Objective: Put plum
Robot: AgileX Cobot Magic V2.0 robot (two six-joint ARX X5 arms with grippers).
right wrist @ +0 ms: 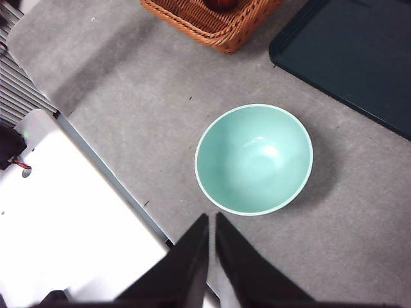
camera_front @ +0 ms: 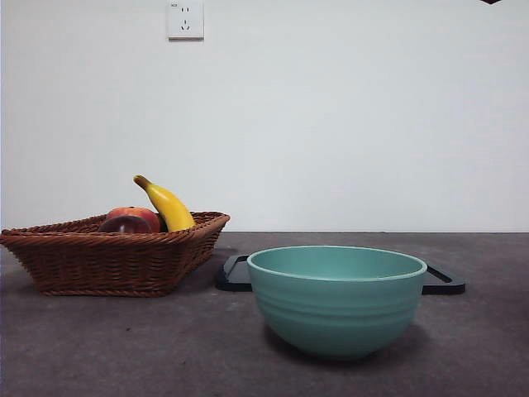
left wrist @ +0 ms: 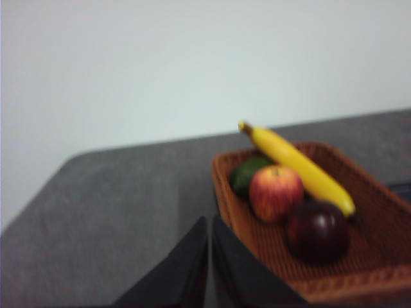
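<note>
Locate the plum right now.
The plum lies in the wicker basket at the front view's left, beside the red apple and just under the banana, untouched by either gripper.

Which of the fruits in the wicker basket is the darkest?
The plum: glossy dark maroon-purple, lying beside the lighter red-yellow apple, with the yellow banana and a green fruit behind them in the basket.

No readable text, brand, number or sign anywhere. The white wall socket [camera_front: 185, 19] has a tiny mark at its upper left corner, too small to read. Nothing printed on the wicker basket [camera_front: 116, 260], green bowl [camera_front: 336, 299], dark tray [camera_front: 442, 283] or worktop [camera_front: 124, 347].
</note>
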